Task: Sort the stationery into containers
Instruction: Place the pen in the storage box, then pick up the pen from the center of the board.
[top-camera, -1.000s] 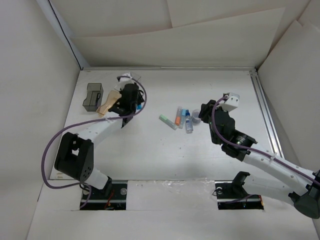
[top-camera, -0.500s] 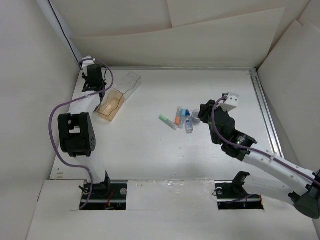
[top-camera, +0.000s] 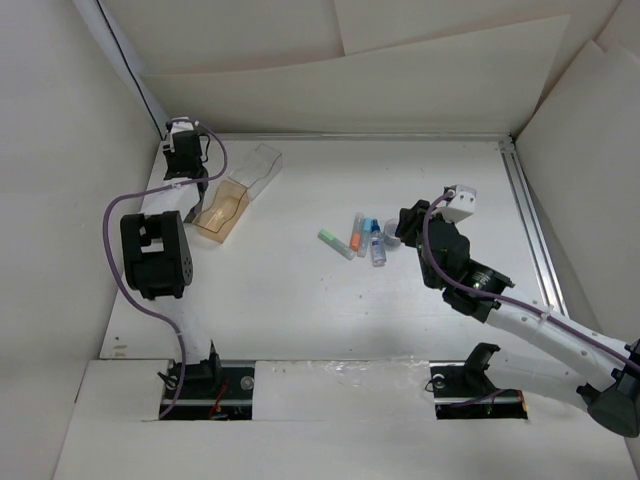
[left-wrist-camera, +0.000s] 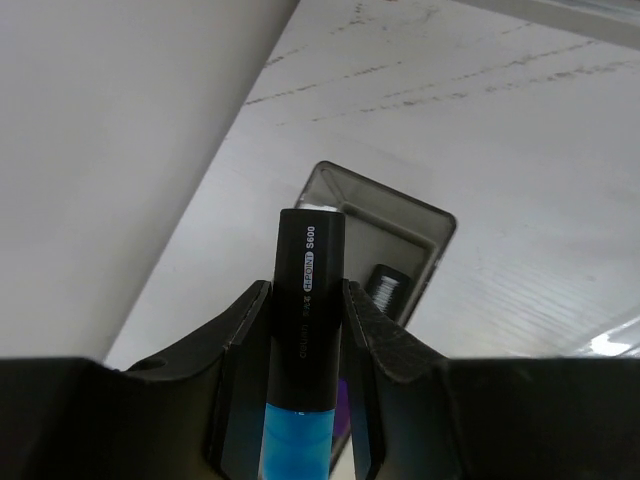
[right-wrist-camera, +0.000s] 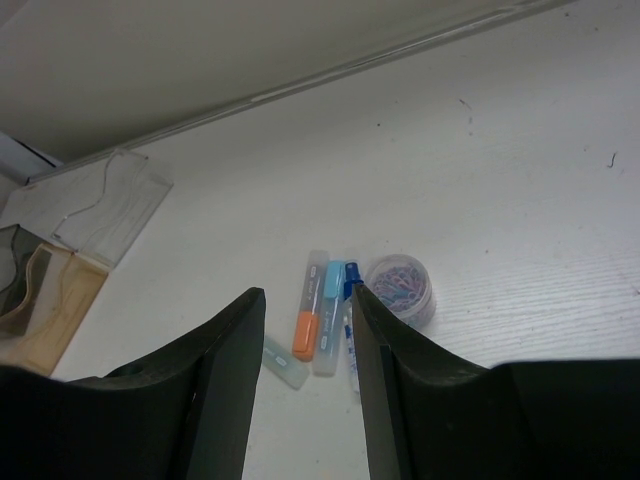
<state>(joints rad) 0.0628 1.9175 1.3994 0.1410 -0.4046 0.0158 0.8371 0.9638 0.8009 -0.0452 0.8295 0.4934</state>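
Note:
My left gripper (left-wrist-camera: 306, 290) is shut on a marker (left-wrist-camera: 308, 300) with a black cap and blue body, held over the smoky dark grey bin (left-wrist-camera: 425, 225). That bin holds a marker with a purple part. In the top view my left gripper (top-camera: 187, 160) is at the far left corner and its arm hides that bin. The amber bin (top-camera: 222, 210) and clear bin (top-camera: 256, 168) lie beside it. My right gripper (right-wrist-camera: 305, 300) is open above an orange marker (right-wrist-camera: 308, 322), a light blue marker (right-wrist-camera: 328, 312), a pale green marker (right-wrist-camera: 285, 362) and the blue-capped bottle (right-wrist-camera: 350, 305).
A round clear tub of paper clips (right-wrist-camera: 400, 288) stands next to the bottle. White walls close in the table's back and left; a metal rail (top-camera: 530, 220) runs along the right side. The left arm's purple cable loops over the near left of the table.
My left arm has swung from right of the amber bin to the far left corner, carrying the marker, and now covers the dark grey bin in the top view. The right arm has not moved.

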